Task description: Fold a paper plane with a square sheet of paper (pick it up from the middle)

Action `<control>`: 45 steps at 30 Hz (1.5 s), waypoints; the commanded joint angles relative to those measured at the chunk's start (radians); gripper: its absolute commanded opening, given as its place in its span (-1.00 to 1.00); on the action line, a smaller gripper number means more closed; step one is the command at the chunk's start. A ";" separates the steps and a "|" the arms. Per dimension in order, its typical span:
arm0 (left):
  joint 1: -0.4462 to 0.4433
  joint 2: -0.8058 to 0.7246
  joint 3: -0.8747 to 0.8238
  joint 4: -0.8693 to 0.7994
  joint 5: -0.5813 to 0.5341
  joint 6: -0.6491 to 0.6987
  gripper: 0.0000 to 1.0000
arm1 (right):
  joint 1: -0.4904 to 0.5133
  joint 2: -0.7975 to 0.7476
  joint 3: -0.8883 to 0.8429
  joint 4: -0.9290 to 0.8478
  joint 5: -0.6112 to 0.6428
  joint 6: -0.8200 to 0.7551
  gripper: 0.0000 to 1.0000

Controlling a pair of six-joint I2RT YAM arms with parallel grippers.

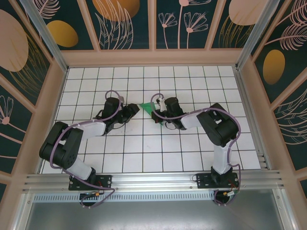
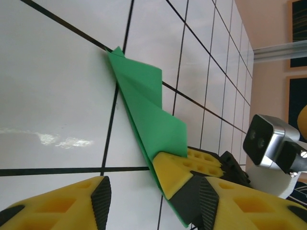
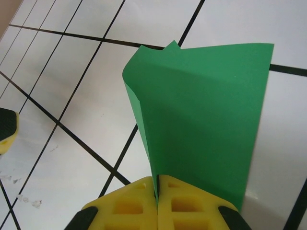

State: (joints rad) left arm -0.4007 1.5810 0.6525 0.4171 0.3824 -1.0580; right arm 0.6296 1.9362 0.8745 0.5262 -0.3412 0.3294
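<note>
The square sheet of paper [image 1: 145, 107] is bright green and folded into a narrow, creased, pointed shape. It stands on edge on the tiled table between the two grippers. My right gripper [image 3: 157, 184] is shut on its lower edge, with the paper [image 3: 201, 110] rising up in front of the jaws. In the left wrist view the paper [image 2: 144, 105] runs from its tip down to the right gripper's yellow finger [image 2: 175, 175]. My left gripper [image 2: 153, 201] is open. The paper's edge passes close to its right pad, and nothing is pinched. From above, the left gripper [image 1: 133, 110] and the right gripper [image 1: 156, 111] face each other.
The white gridded table [image 1: 144, 148] is enclosed on three sides by wood-framed, patterned walls [image 1: 153, 57]. The right arm's wrist camera [image 2: 266, 141] sits just beyond my left fingers. A tip of the left gripper's finger [image 3: 7, 127] shows at the left edge of the right wrist view.
</note>
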 commanded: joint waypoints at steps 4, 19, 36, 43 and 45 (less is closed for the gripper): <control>-0.029 0.062 0.020 0.062 0.040 0.024 0.03 | -0.005 -0.006 0.003 -0.027 -0.049 0.016 -0.69; -0.061 0.165 0.091 0.089 0.075 0.026 -0.15 | -0.036 0.005 -0.037 0.043 -0.130 0.099 -0.57; -0.073 0.213 0.102 0.184 0.121 0.027 -0.26 | -0.077 0.058 -0.051 0.108 -0.283 0.222 -0.84; -0.078 0.239 0.120 0.216 0.133 0.030 -0.29 | -0.077 0.083 -0.036 0.107 -0.318 0.256 -0.83; -0.079 0.252 0.131 0.215 0.136 0.031 -0.31 | -0.107 0.087 -0.031 0.100 -0.320 0.260 -0.82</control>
State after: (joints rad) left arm -0.4725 1.8061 0.7544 0.5892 0.4961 -1.0477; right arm 0.5465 1.9892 0.8261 0.6254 -0.6308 0.5648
